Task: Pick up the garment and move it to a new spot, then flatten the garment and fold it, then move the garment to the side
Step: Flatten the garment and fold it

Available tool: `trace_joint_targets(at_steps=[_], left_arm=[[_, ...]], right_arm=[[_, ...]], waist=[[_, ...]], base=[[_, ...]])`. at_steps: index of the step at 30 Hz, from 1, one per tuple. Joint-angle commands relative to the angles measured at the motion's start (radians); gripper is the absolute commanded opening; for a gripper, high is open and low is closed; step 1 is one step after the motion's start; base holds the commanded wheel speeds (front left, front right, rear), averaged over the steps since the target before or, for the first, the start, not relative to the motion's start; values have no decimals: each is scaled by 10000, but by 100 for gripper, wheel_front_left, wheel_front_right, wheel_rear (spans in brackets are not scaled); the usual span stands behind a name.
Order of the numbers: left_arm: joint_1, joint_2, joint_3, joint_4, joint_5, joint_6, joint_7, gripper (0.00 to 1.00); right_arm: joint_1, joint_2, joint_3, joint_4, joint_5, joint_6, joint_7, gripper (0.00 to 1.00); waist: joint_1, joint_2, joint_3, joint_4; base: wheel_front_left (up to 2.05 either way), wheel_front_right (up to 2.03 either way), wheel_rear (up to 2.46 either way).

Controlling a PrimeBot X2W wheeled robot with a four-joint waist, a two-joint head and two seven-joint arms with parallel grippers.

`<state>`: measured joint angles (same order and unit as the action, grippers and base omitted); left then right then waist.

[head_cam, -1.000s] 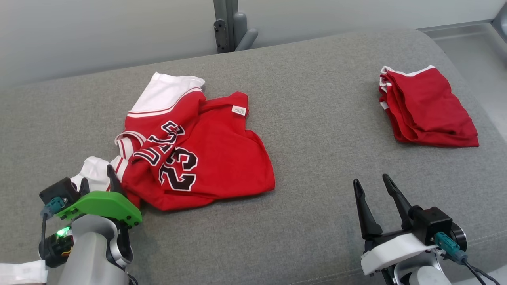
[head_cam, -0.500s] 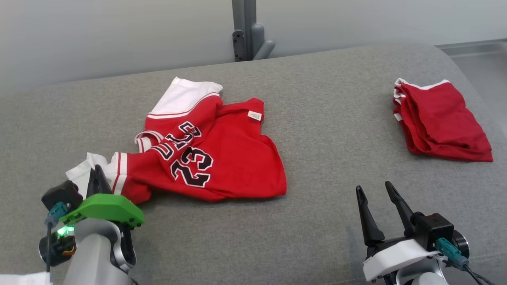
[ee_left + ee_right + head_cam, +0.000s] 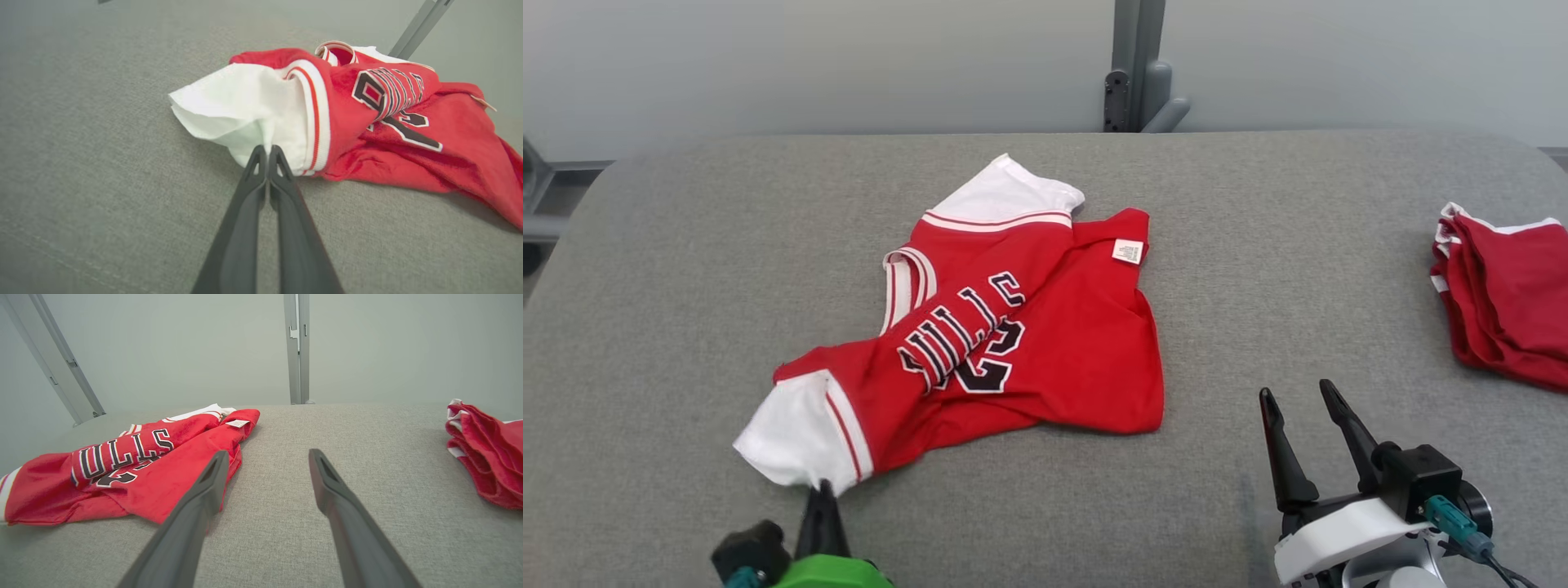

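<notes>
My left pincer (image 3: 821, 500) is clamped on the white sleeve (image 3: 788, 433) of the jersey (image 3: 1054, 351), near-left on the cushion (image 3: 686, 286). The jersey lies mid-cushion, long axis running from that sleeve toward the cushion's far middle. My right pincer (image 3: 1297, 394) is apart and empty, near-right, so left's the closer one.

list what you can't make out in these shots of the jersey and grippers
Label print on the jersey: too small, head view.
Lettering, first letter: tucked under a fold, head and right wrist views.
Folded red garment: cut by head view's right edge.
Left gripper body: below head view's bottom edge; how much sleeve its shut fingertips pinch is hidden, left wrist view.
</notes>
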<state>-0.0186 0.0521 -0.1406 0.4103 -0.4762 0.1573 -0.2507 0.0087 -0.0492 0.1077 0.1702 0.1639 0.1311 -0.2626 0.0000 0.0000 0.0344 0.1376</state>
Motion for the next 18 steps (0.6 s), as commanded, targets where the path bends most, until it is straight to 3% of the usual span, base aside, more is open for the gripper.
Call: trace_joint_targets(at_steps=[1, 6, 9, 10, 11, 12, 13, 18], left_arm=[[165, -1, -289, -64, -135, 97, 65, 0], [275, 4, -1590, 156, -442, 438, 600, 0], [171, 1, -2040, 397, -427, 401, 1025, 0], [149, 4, -2139, 470, -406, 366, 1122, 16], [128, 3, -2223, 515, -364, 347, 1178, 45], [99, 9, -2277, 530, -353, 298, 1231, 93], [84, 14, -2306, 543, -368, 262, 1246, 100], [-79, 67, -2494, 146, -235, 135, 1095, 100]], right_arm=[[-57, -25, -5, -3, -54, -8, -34, 100], [-139, -26, 21, 39, -95, -8, -34, 100], [-165, -26, 66, 75, -82, -8, -34, 100], [-164, -26, 73, 81, -75, -8, -34, 100], [-160, -26, 67, 84, -67, -8, -34, 100], [-152, -26, 43, 85, -67, -8, -34, 100], [-143, -26, 24, 92, -63, -8, -34, 100], [-56, -26, -104, 281, -33, -8, -34, 100]], waist=[[0, 0, 22, 314], [0, 0, 26, 512], [0, 0, 16, 515], [0, 0, 15, 500], [0, 0, 17, 474], [0, 0, 19, 448], [0, 0, 25, 412], [0, 0, 61, 261]], base=[[0, 0, 0], [0, 0, 0], [0, 0, 0], [0, 0, 0], [0, 0, 0], [0, 0, 0], [0, 0, 0], [0, 0, 0]])
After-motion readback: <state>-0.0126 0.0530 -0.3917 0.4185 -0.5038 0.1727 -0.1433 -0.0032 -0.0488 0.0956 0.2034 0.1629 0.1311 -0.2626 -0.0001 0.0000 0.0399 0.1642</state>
